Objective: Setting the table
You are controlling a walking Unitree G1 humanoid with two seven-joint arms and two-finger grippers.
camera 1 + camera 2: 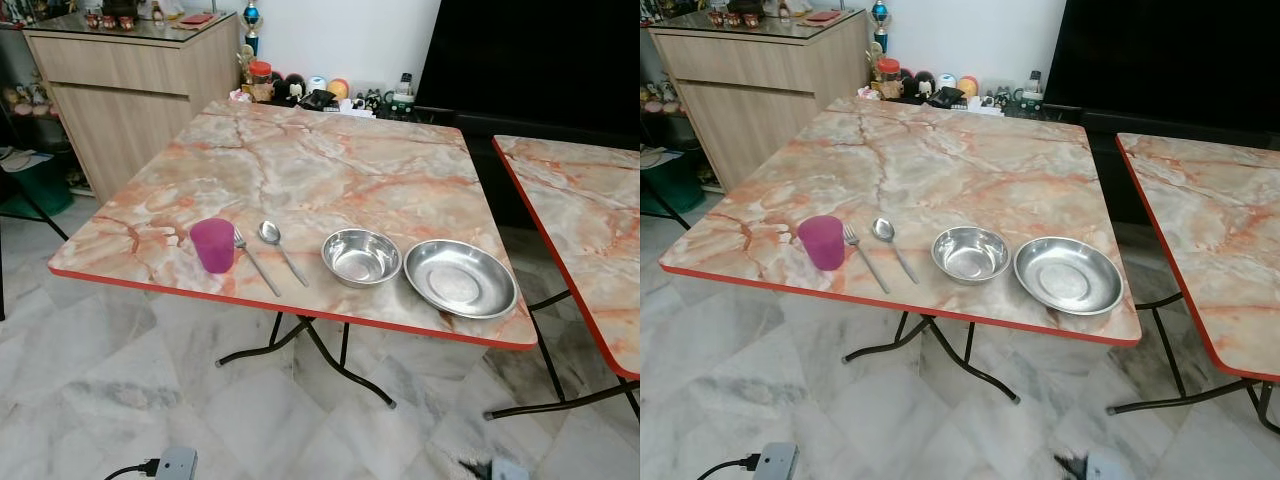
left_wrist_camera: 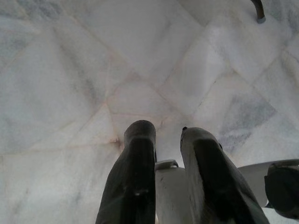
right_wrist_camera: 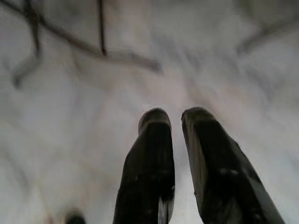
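Cup, fork, spoon, bowl, plate line table, unlabelled.

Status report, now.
Left gripper and right gripper down, empty, slightly open. Cup, fork, spoon, bowl, plate lined along table edge.

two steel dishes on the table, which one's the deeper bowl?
The smaller steel bowl, the left one of the pair, beside the spoon. Its walls are steep and deep; the wider steel plate nearer the table's right edge is shallow with a flat bottom.
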